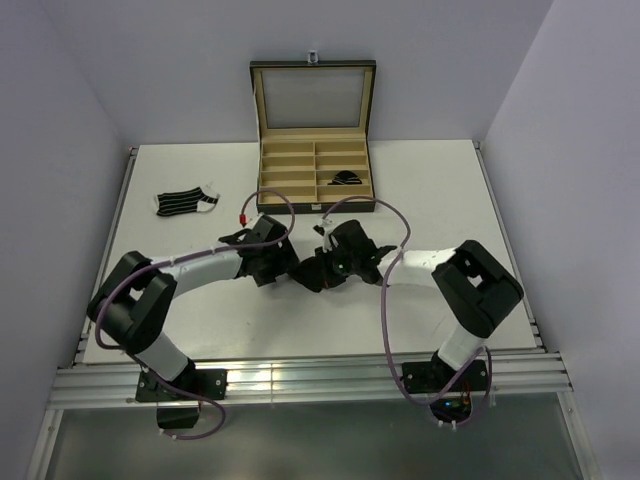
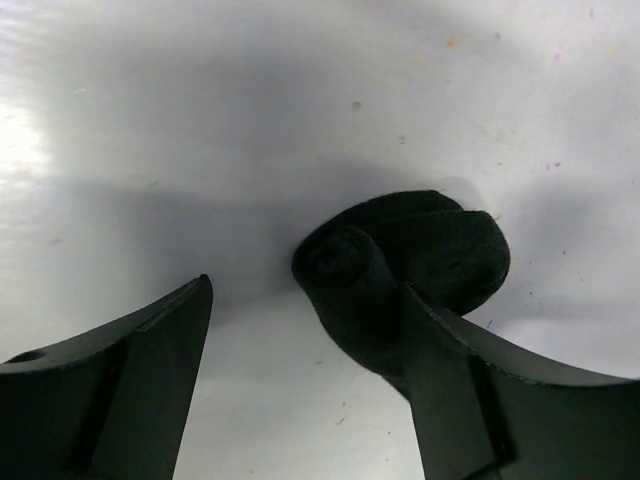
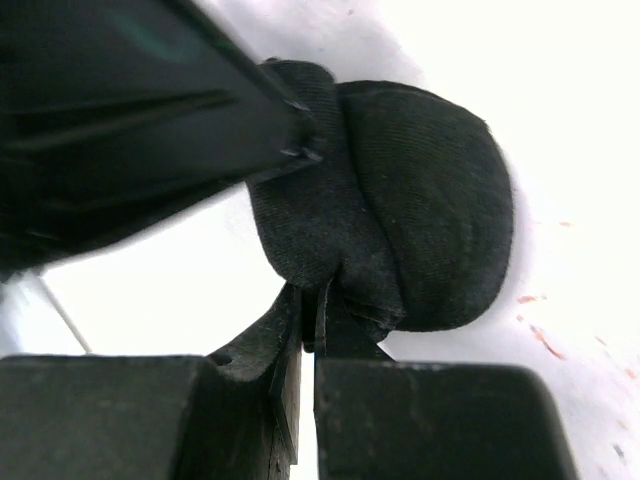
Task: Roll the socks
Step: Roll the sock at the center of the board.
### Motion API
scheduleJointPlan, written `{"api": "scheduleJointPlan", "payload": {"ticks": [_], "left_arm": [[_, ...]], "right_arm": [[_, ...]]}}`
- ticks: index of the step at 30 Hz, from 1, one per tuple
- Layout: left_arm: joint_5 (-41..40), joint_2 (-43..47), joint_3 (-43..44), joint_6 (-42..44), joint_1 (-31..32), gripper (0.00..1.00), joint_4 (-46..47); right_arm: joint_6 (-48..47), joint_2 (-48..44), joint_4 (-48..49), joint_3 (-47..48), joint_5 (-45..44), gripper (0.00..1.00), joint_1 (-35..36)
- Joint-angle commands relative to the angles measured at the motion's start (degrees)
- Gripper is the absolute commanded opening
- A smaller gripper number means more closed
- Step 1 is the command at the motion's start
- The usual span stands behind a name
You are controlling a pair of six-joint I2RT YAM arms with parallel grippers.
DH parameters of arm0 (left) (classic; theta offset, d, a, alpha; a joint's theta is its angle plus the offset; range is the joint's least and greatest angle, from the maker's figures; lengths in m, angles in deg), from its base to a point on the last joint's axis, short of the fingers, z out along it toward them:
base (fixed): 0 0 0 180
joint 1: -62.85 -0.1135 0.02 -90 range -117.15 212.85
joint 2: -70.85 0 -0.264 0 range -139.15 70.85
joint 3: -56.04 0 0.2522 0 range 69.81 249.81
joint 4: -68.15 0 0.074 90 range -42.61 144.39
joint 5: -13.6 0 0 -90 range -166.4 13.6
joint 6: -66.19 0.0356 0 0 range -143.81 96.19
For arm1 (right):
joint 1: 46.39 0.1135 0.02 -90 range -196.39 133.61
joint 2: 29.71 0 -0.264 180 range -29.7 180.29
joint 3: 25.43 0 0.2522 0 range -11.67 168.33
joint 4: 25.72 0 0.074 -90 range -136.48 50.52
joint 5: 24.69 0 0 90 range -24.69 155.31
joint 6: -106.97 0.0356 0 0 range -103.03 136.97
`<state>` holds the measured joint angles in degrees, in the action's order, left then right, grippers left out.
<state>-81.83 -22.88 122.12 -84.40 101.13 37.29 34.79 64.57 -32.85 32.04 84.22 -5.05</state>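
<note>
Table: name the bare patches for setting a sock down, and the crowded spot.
Bare: table right of the box; the near strip between the arm bases. Crowded: before the box, where left gripper and right gripper meet at the black sock.

Left gripper (image 2: 305,288): hovering low over the worktop's (image 1: 450,180) middle, jaws standing wide apart.
Right gripper (image 3: 308,318): pinching the rolled sock (image 3: 430,200), jaws closed.

Readable text: none in any view
Black sock (image 3: 430,200) at the jaw tips: plain knit, no tag or print legible
Box (image 1: 300,207) beyond the jaws: no lettering can be made out
Striped sock (image 1: 186,203) well to the left of the jaws: stripes only, nothing to read
</note>
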Motion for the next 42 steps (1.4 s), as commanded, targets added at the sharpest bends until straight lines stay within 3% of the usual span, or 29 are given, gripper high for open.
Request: {"api": "scheduleJointPlan", "payload": {"ticks": [1,6,13,28,39,42], "left_arm": [[-2.83,5.48,-3.62,-3.56,-0.84,0.80,2.60],[-4.67,11.54,-9.41,-5.32,-0.84,0.86,7.34],[-3.98,17.27,-15.22,-4.71,-0.32,0.85,14.11],[-3.18,9.80,-13.56,-6.37,3.20,0.78,16.58],[-4.68,7.24,-12.23,-7.87,3.73,0.75,16.57],[-5.20,8.74,-13.73,-8.22,3.82,0.76,20.35]], "right_arm": [[2.82,3.89,-1.36,-0.90,13.93,0.00,-3.80],[6.60,7.57,1.10,-0.29,22.47,0.00,-8.55],[10.30,12.50,0.48,2.61,26.96,0.00,-9.88],[20.76,16.90,7.07,0.59,30.83,0.00,-14.89],[19.36,18.31,3.92,2.52,30.30,0.00,-14.98],[18.91,18.31,3.12,2.70,29.95,0.00,-14.98]]}}
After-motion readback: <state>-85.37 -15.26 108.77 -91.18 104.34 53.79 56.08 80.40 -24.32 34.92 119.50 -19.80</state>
